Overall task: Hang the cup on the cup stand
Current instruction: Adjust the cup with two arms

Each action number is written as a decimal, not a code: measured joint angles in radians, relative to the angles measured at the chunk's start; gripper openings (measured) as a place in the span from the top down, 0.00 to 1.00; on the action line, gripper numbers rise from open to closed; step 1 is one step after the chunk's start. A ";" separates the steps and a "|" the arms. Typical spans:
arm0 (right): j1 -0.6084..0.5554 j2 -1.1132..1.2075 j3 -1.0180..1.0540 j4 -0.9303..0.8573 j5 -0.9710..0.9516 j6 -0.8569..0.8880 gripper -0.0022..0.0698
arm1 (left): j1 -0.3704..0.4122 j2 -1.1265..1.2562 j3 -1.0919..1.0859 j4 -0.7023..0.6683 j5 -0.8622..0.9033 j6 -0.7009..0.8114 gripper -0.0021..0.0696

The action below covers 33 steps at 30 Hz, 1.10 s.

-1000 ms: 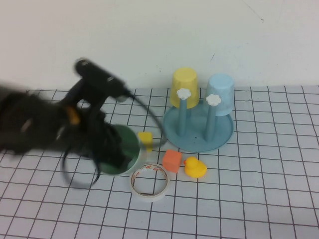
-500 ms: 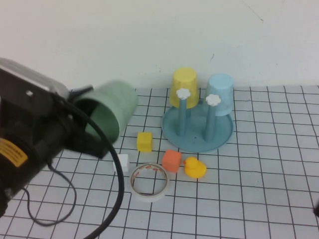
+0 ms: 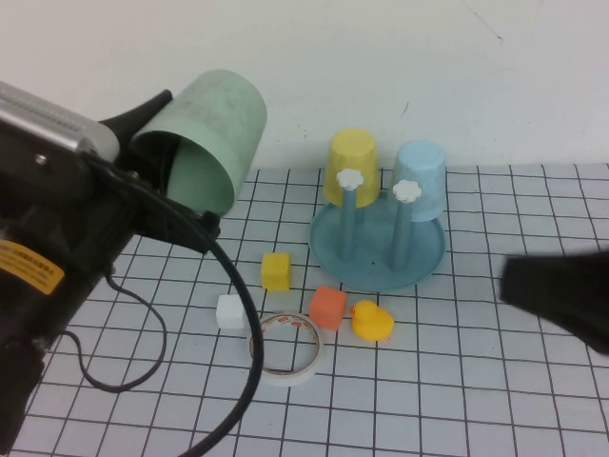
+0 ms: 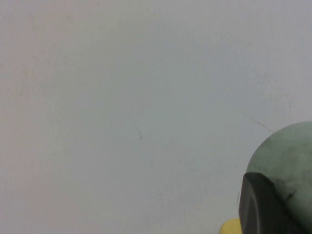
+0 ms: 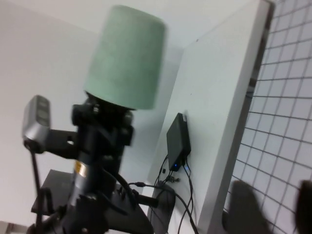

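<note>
White table top [image 3: 495, 400] ruled with a black grid, plain off-white wall [image 3: 381, 67] directly behind it; faint hairline marks on the wall, even diffuse lighting

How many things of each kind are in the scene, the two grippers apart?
Plastic cups: 3 (mint-green, yellow, light blue)
Round blue-teal cup stand: 1
Small blocks: 3 (yellow, orange, white)
Yellow rubber duck: 1
White tape roll: 1
Total: 9

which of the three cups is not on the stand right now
The mint-green cup: the left gripper holds it up in the air, left of the cup stand. The yellow cup and light blue cup sit upside down on pegs.
</note>
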 joint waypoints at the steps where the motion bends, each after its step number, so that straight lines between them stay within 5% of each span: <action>1: 0.024 0.021 -0.034 0.000 -0.015 -0.001 0.63 | 0.000 0.006 0.000 0.008 0.002 -0.004 0.94; 5: 0.133 0.103 -0.171 0.005 -0.102 0.064 0.20 | 0.000 0.031 0.000 0.051 0.004 -0.027 0.94; 9: 0.236 0.221 -0.307 0.007 -0.175 0.126 0.05 | 0.000 0.047 0.000 0.095 0.004 -0.036 0.94; 33: 0.420 0.604 -0.759 0.009 -0.245 0.336 0.01 | 0.000 0.051 0.000 0.119 0.004 -0.050 0.94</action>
